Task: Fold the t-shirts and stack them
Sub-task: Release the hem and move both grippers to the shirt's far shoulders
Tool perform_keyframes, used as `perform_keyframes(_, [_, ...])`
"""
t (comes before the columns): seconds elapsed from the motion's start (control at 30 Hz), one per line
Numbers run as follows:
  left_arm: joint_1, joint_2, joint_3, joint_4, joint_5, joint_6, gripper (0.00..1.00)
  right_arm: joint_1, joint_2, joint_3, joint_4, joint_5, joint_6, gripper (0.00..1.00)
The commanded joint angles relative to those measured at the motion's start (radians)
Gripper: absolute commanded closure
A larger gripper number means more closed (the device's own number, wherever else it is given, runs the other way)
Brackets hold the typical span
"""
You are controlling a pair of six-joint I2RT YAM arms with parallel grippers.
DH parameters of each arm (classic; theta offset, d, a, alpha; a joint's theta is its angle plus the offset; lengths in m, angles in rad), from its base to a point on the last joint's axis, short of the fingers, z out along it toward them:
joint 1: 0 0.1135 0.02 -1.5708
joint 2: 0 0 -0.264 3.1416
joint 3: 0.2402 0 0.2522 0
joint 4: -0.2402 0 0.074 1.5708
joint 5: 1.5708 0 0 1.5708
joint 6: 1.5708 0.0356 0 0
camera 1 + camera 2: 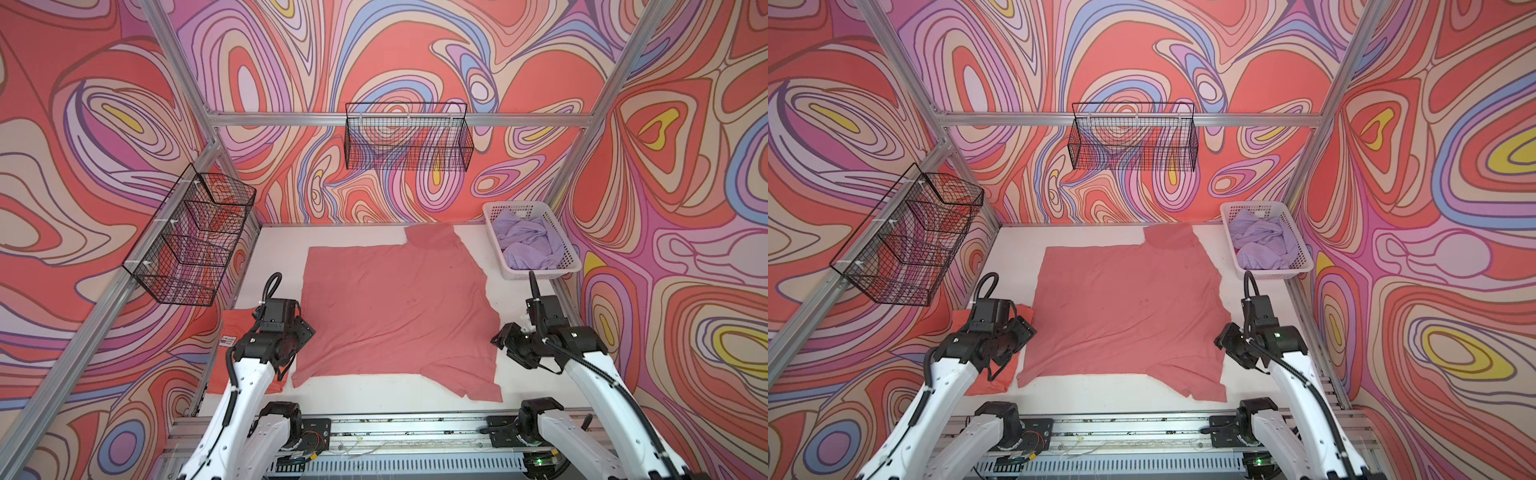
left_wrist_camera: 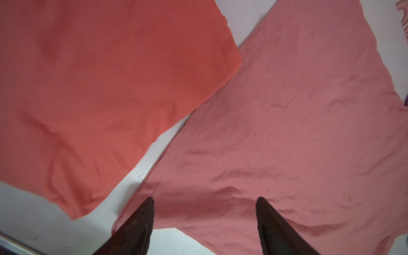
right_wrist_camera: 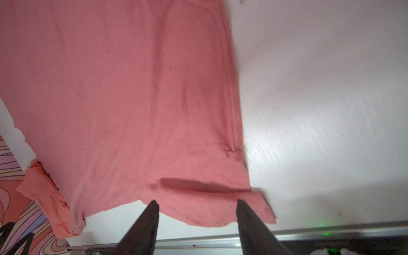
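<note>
Clock positions are per the top views: 12 = back wall, 6 = arm bases.

- salmon-pink t-shirt: spread flat in the middle of the white table, with light wrinkles. Its straight hem edge faces 9 o'clock. One sleeve sticks out at 12–1, the other at 5.
- orange-coral t-shirt: folded rectangle at 8 o'clock, just beside the salmon one. The small white label faces up. The left arm overhangs much of it. The left wrist view shows a thin strip of bare table between the two shirts, so they are apart there.
- lavender t-shirt: crumpled inside the white basket at 2 o'clock, in the far right corner.
- left gripper: jaws spread with nothing pinched. It sits over the salmon shirt's hem side, near the 8 o'clock corner. One fingertip is by the hem seam, the other further in over the fabric. The tips do not touch the cloth.
- right gripper: jaws spread and empty. It is at the shirt's 4–5 o'clock side, over the sleeve there. A small fold ridge lies in the cloth just past the fingertips. Contact: none.
- back wire basket: black, hung on the wall at 12.
- side wire basket: black, hung on the left wall at 9–10.
</note>
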Motion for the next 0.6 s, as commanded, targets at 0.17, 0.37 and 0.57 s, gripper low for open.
perform_keyframes(0.17, [-0.074, 0.364, 0.149, 0.372, 0.108, 0.139, 0.27, 0.187, 0.408, 0.14, 0.501, 0.172, -0.099, 0.38])
perform_keyframes(0.37, [-0.08, 0.658, 0.32, 0.528, 0.142, 0.214, 0.28, 0.169, 0.768, 0.387, 0.676, 0.262, -0.245, 0.36])
perform_keyframes(0.57, [-0.08, 0.875, 0.557, 0.566, 0.146, 0.297, 0.28, 0.113, 1.085, 0.72, 0.735, 0.193, -0.31, 0.36])
